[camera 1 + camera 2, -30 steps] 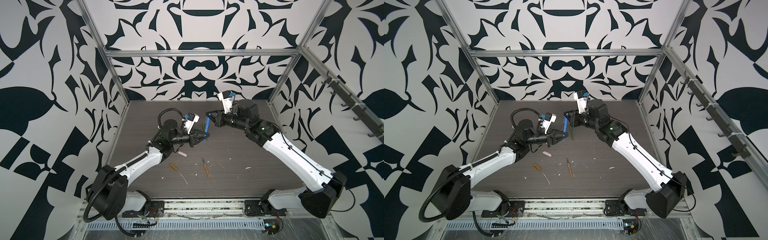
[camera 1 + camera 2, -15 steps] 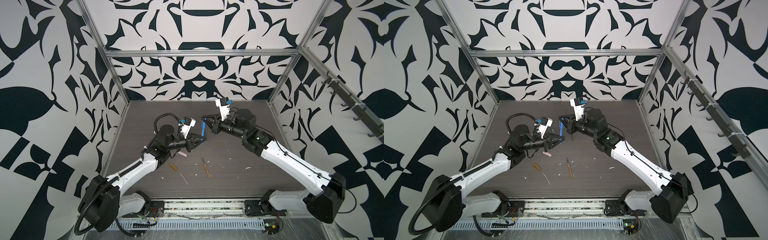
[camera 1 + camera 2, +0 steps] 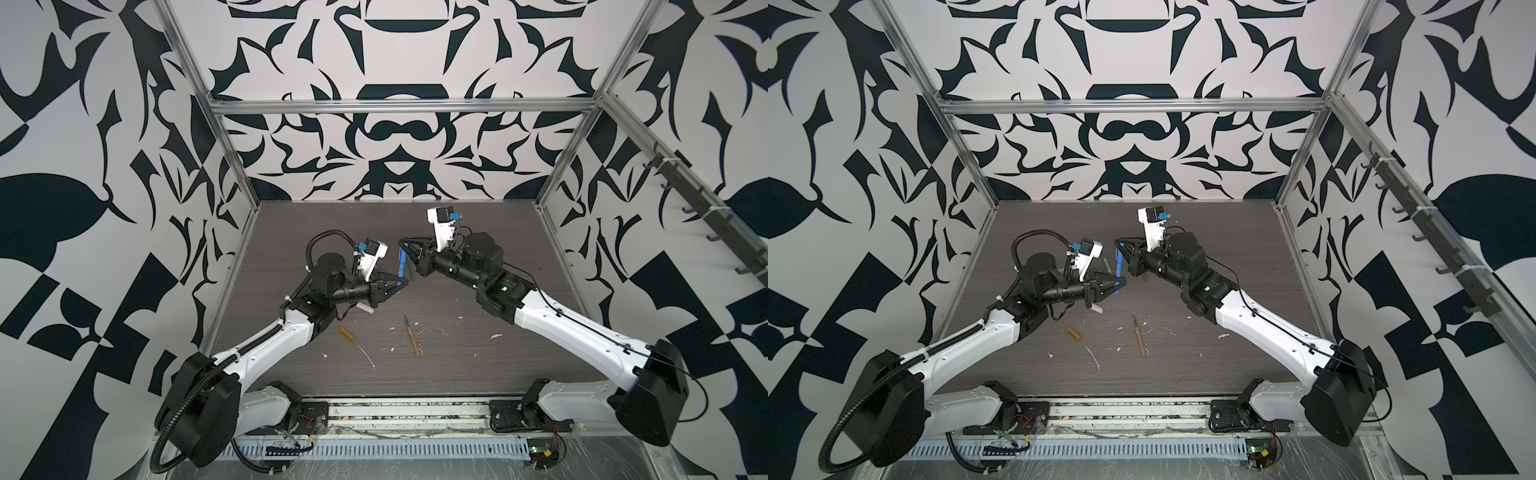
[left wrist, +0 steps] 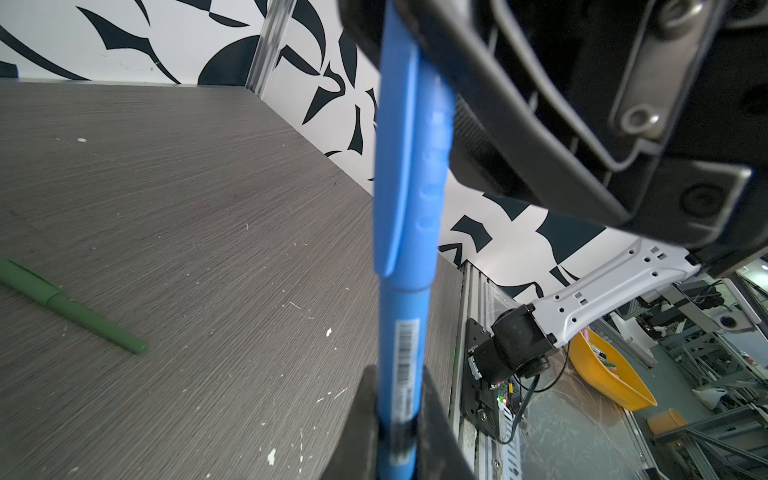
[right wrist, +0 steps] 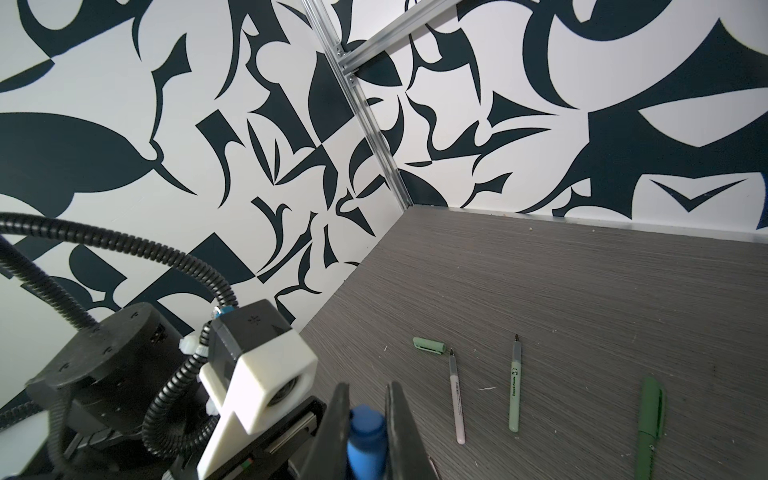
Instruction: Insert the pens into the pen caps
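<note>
Clamping the blue pen (image 4: 405, 332) by its barrel in the closed left pincer (image 3: 404, 284), pinching the blue cap (image 4: 415, 166) in the closed right pincer (image 3: 402, 243), upright above the desk (image 3: 457, 374). Probably seating the cap: pushing straight along the axis, guarding against sideways bending.

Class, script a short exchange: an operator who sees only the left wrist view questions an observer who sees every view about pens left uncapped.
Operator: I see the blue pen and a capped dark green pen. Any bare pens?
Observer: Yes, a pale pink pen and a pale green pen lie side by side, uncapped.
Operator: Any loose caps?
Observer: An orange-brown cap lies loose, apart from the orange-brown pen.
</note>
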